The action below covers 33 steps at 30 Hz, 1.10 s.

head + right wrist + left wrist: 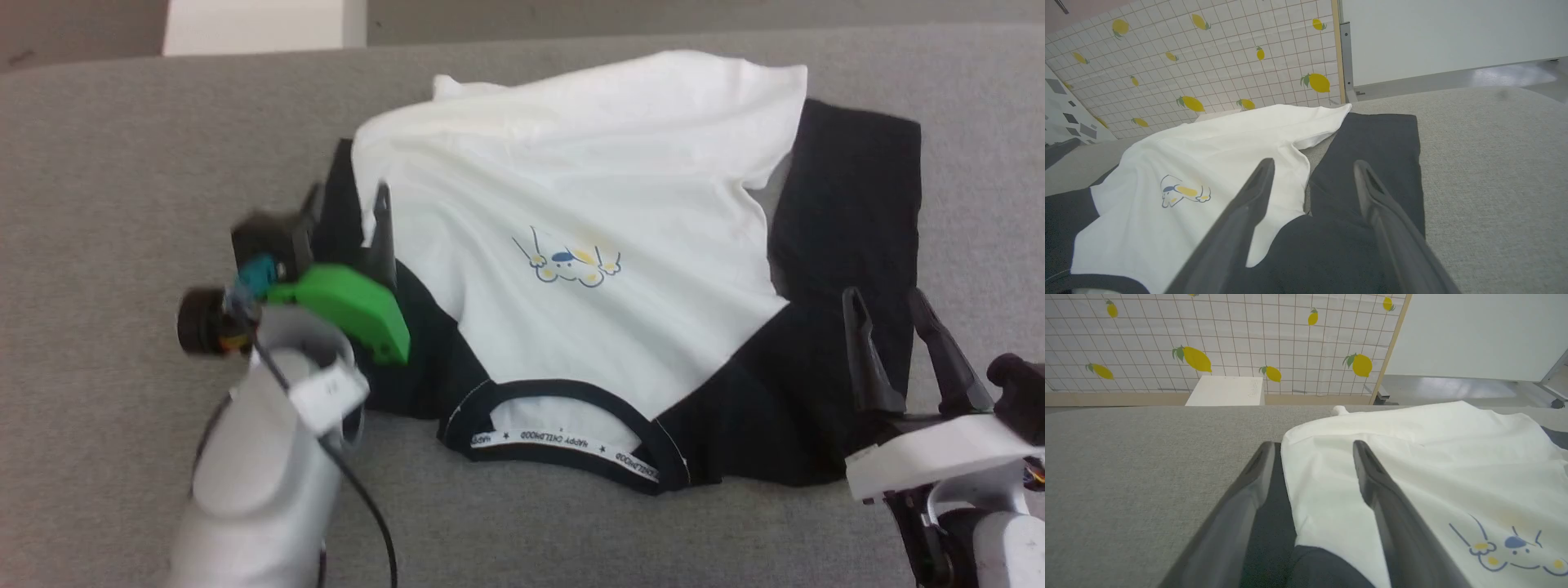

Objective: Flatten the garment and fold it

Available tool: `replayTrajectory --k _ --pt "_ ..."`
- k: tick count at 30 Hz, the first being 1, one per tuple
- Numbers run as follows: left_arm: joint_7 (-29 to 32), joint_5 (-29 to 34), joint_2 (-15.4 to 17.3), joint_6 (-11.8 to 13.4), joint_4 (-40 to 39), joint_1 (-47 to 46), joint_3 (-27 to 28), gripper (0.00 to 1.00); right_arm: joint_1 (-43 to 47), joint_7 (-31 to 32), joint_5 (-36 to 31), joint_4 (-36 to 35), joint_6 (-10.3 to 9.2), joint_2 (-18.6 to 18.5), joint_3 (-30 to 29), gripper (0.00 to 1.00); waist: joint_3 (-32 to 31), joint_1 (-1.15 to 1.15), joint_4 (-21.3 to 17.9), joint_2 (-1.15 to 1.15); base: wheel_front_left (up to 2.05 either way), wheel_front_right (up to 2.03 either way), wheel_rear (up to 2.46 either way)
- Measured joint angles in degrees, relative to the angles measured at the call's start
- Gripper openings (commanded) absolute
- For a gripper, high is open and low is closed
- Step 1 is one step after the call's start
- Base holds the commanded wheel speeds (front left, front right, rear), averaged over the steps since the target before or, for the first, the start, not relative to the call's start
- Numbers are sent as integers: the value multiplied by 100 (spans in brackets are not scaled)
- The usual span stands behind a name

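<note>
Soft, limp white-and-black T-shirt [588,212] lies rumpled on the grey bench [122,163], neckband at 6 o'clock; left gripper [347,196] at its 9 o'clock sleeve, right gripper [883,298] at 4 o'clock, jaws spread, gripping nothing; probably best pinched at the sleeve hems.

My shirt [571,163] is soft matt cloth, white on the body and black on the sleeves, loosely creased. The bench [122,163] is covered in grey woven cloth, matt and faintly rough. My left fingers [1241,514] and right fingers [1388,228] look like dark hard plastic, smooth with a dull sheen. The green cover [351,306] on my left wrist is matt plastic, and the white shell [922,457] on my right is smooth plastic. The lemon-print wall [1167,335] looks like a thin creased sheet.
</note>
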Motion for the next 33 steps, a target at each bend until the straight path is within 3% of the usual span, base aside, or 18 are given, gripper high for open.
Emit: replayTrajectory --k 8,15,20,33 --pt "651 -261 37 593 -2267 2103 33 100 255 141 0 -141 0 -1 -59 100 -499 0 287 0 0 0 0" --pt "1644 -889 54 687 -3370 3316 -62 100 407 212 0 -194 0 0 -98 100 -765 0 489 0 0 0 0" --pt "2053 -1190 29 686 -3309 3415 -90 100 438 246 2 -221 0 0 -73 100 -832 0 555 0 0 0 0" --pt "2151 -1530 -98 668 -2282 2798 123 100 438 241 62 -240 0 0 -55 100 -658 0 302 0 0 0 0"
